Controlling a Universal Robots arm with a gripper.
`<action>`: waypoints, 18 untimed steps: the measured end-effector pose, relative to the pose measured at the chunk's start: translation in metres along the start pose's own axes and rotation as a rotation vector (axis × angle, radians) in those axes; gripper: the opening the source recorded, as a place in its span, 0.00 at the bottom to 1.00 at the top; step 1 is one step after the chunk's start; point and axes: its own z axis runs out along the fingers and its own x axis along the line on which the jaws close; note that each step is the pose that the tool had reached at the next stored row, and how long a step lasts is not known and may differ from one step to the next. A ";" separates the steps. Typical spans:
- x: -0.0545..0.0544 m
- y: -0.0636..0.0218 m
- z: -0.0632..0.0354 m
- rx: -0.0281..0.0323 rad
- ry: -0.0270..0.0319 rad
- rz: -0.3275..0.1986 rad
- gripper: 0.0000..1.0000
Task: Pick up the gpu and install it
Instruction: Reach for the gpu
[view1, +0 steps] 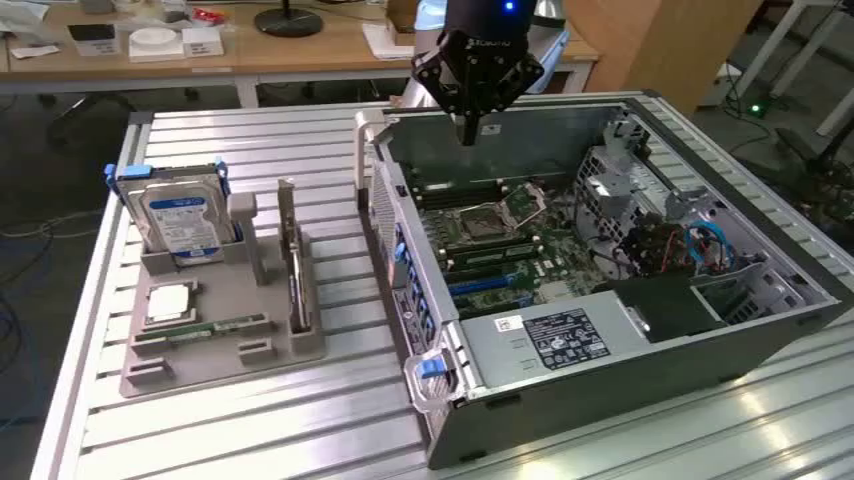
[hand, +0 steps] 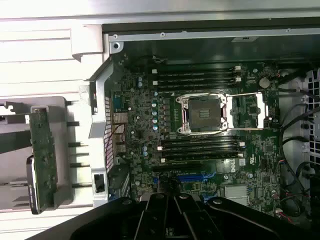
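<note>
The gpu (view1: 292, 262) stands on edge in a slot of the grey holder (view1: 227, 350), on the exterior view's left, as a thin dark card with a silvery bracket end. In the wrist view the gpu (hand: 43, 159) shows beside the case wall, its component side facing the camera. My gripper (view1: 470, 132) hangs shut and empty over the motherboard in the open computer case (view1: 747, 340), well away from the card. Its fingers (hand: 161, 212) point down at the motherboard (hand: 135, 95), near the blue expansion slot (hand: 192, 177).
The holder also carries a silver hard drive (view1: 182, 222), a processor chip (view1: 171, 300) and a green memory stick (view1: 214, 328). Inside the case are the processor socket (hand: 202, 112), memory slots, cables (view1: 674, 250) and a power supply (view1: 561, 335). Desks stand beyond the slatted table (view1: 267, 150).
</note>
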 end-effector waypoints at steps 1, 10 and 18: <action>0.000 0.0000 0.0000 0.0000 0.0000 0.000 0.11; 0.001 0.0000 -0.0001 0.0000 0.0001 0.000 0.11; 0.007 -0.0005 -0.0002 0.0000 0.0000 0.000 0.11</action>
